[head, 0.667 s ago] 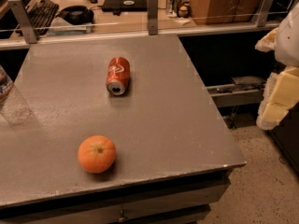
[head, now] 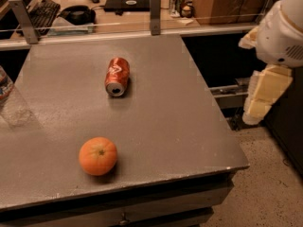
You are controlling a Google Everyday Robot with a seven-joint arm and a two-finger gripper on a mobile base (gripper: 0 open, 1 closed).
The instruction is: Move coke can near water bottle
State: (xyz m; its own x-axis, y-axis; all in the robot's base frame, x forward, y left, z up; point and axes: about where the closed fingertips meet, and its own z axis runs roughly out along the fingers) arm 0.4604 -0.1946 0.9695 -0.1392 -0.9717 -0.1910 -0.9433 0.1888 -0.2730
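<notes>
The coke can (head: pixel 117 76) lies on its side in the middle of the grey table (head: pixel 180 126), its silver end facing me. The water bottle (head: pixel 4 86) is clear plastic with a red-and-blue label and shows only partly at the table's far left edge. My gripper (head: pixel 262 98) hangs off the table's right side, below the white arm (head: pixel 283 30). It is well to the right of the can and holds nothing that I can see.
An orange (head: pixel 98 156) sits on the table's front left, in front of the can. A rail with metal posts (head: pixel 155 12) runs along the table's back edge. Behind it is a desk with a keyboard (head: pixel 40 11) and headphones (head: pixel 76 14).
The arm and gripper have shifted slightly left, toward the table's right edge. The can has shifted slightly left; the orange and bottle have not moved.
</notes>
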